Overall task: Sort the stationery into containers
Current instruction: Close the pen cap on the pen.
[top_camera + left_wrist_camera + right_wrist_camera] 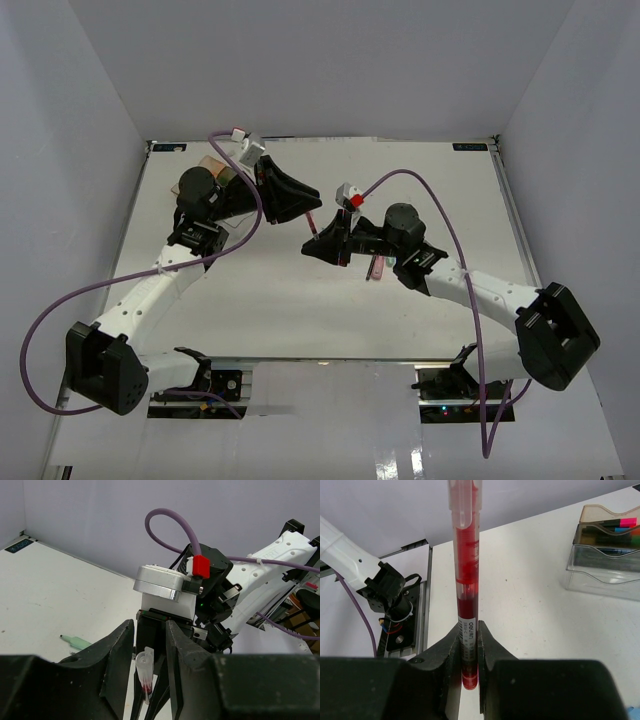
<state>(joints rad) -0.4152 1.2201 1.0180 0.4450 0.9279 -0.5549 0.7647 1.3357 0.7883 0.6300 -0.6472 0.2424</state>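
One pen (465,580), cap toward left gripper (150,632)

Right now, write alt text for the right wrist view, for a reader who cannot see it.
The right gripper is shut on a red pen that stands upright between its fingers above a white table. At upper right sits the tray, with pink and blue caps showing inside.

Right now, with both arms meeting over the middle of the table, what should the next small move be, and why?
Probably close the left gripper fully on the red clear-barrelled pen. Its capped end sits between the left jaws with gaps showing, while the right gripper is clamped on its barrel, so the handover looks unsecured.
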